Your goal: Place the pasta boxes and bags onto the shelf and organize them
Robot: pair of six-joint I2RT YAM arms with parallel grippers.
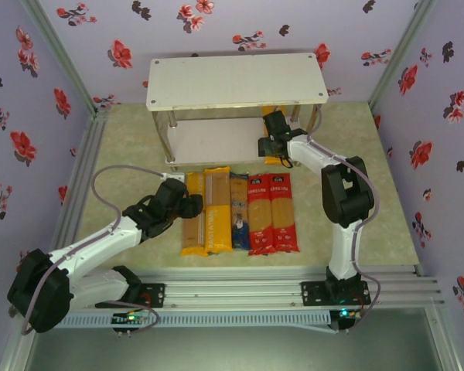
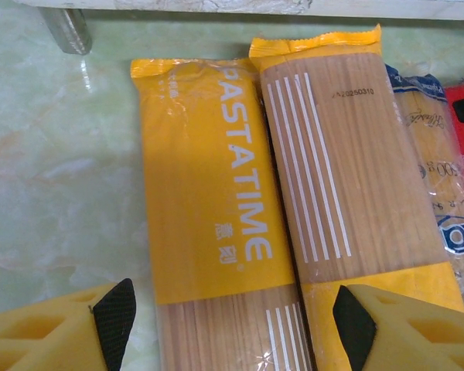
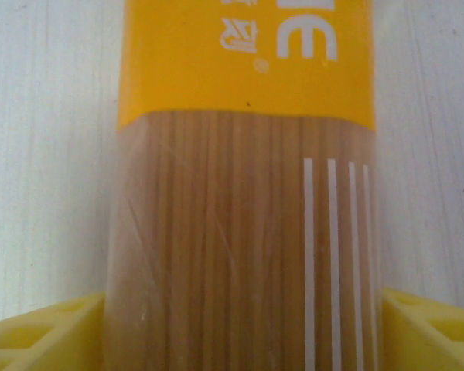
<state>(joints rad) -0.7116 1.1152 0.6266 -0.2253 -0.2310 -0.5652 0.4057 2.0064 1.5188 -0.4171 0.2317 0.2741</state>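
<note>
Five spaghetti packs lie side by side on the table: two yellow-orange (image 1: 192,216) (image 1: 218,210), one brown with blue ends (image 1: 239,210) and two red (image 1: 259,212) (image 1: 284,210). My left gripper (image 1: 187,205) hangs open over the leftmost yellow pack (image 2: 209,216); its fingers (image 2: 116,321) straddle that pack, the right one above the neighbouring pack (image 2: 348,162). My right gripper (image 1: 274,143) is opening around a third yellow-orange pack (image 3: 243,193) at the right end of the shelf's (image 1: 236,81) lower board (image 3: 46,154).
The shelf's metal leg (image 2: 66,31) stands just beyond the left packs. Floral walls enclose the table on three sides. Bare tabletop (image 1: 131,139) lies left of the shelf and packs, and more to the right (image 1: 371,201).
</note>
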